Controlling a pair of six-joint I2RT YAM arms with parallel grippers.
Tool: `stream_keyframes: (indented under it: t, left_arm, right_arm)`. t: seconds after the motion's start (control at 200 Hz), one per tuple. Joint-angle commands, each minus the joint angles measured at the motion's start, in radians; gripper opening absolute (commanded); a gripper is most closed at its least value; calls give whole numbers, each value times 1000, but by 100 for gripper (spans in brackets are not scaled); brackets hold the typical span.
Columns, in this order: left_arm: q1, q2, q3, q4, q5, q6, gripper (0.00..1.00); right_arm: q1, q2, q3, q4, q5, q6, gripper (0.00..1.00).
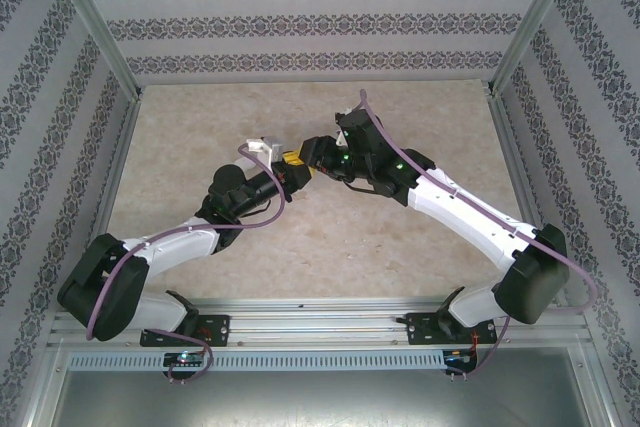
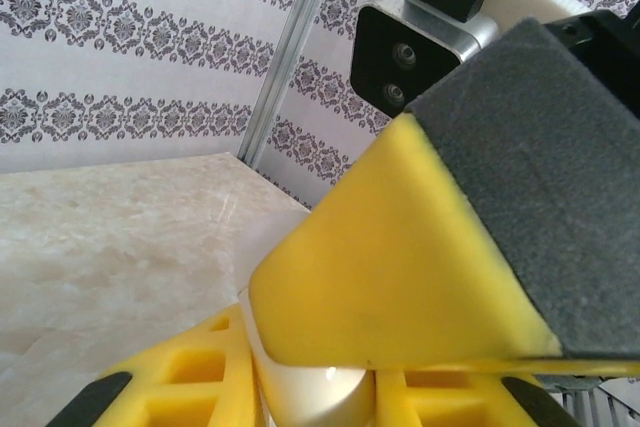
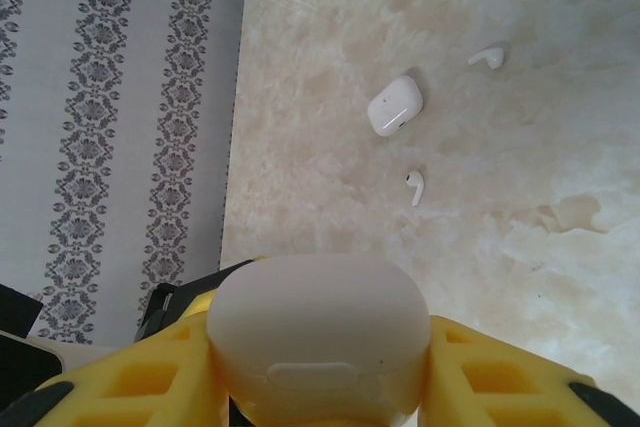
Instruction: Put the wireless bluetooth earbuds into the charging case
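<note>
Looks barely begun: right gripper [image 3: 320, 362] clamps a case [image 3: 312, 309], left gripper [image 2: 320, 402] hold unclear; two earbuds [image 3: 415, 187], second case [image 3: 395, 105] loose on bench [image 3: 560, 287].

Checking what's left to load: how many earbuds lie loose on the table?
2, right wrist view: one earbud beyond the loose case, another earbud nearer the camera. More may be hidden.
</note>
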Motion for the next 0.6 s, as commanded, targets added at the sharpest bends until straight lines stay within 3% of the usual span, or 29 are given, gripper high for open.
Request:
stream_keyframes:
  t: [0.0,0.22,0.4,0.595]
  left_arm:
    - [-10,-1,36,104,5,-13,6]
    - [-3,-55,29,39,40,-25,1]
    - [33,-134,32,-84,109,-64,0]
    - [86,-180,44,-76,248,-200,0]
  right_arm:
    - [10,-17,-21,-7,-78,-4,44]
    - [-19,-86,-20,-20,-74,-113,72]
    - [-90,-217,-79,18,-87,-198,75]
    - [-191,-297,-193,230,-278,-199,70]
